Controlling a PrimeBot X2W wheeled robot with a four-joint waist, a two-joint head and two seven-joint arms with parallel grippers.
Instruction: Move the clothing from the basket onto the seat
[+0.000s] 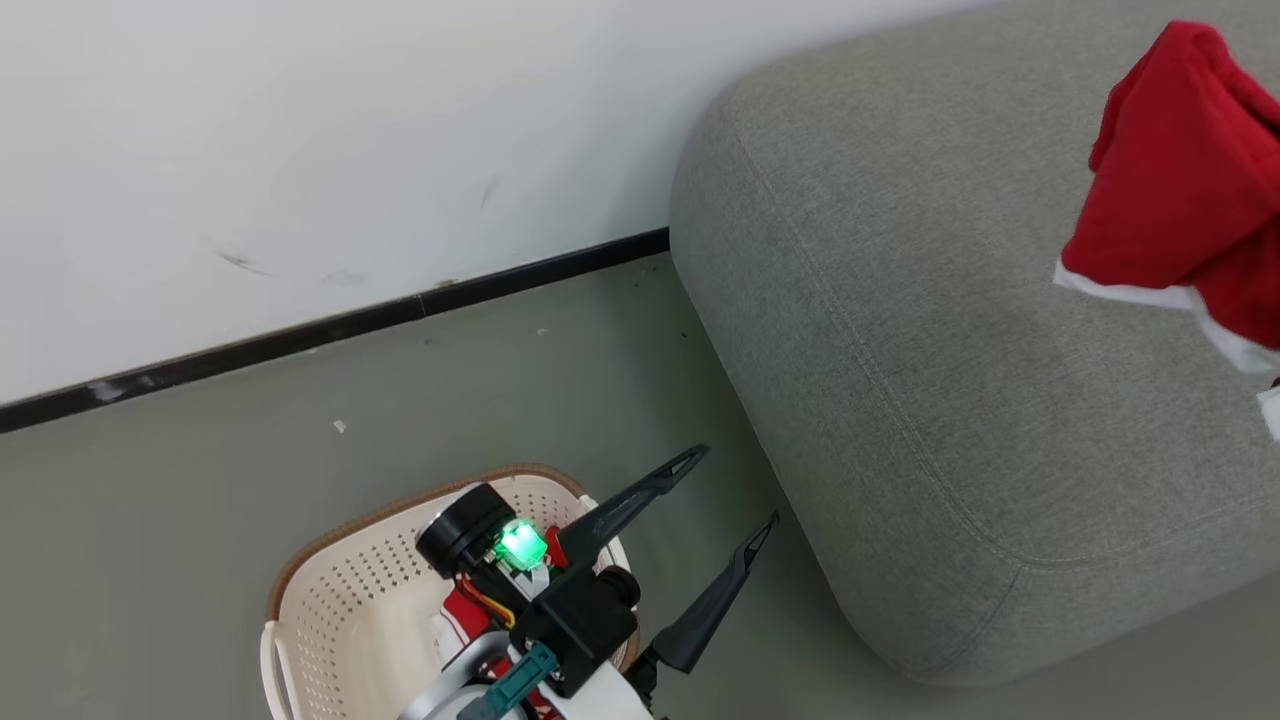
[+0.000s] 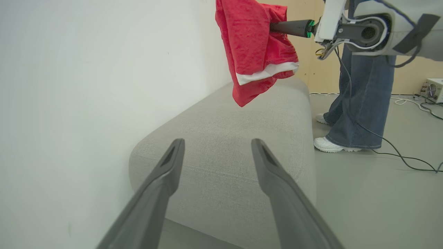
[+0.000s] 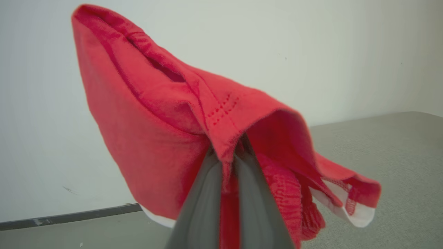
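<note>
A red garment with white trim [image 1: 1180,190] hangs in the air above the grey seat [image 1: 950,350], pinched in my shut right gripper [image 3: 228,155]. The left wrist view shows that garment [image 2: 252,48] dangling from the right gripper [image 2: 277,27] over the seat's [image 2: 221,114] far part. The cream basket [image 1: 340,600] stands on the floor at the lower left, with another piece of red and white clothing [image 1: 462,610] in it, mostly hidden under my left arm. My left gripper [image 1: 730,490] is open and holds nothing, between the basket and the seat.
A white wall with a black baseboard [image 1: 400,310] runs behind the basket and the seat. A person's legs in jeans [image 2: 363,103] stand beside the seat's far end. Cables [image 2: 398,152] trail over the grey floor there.
</note>
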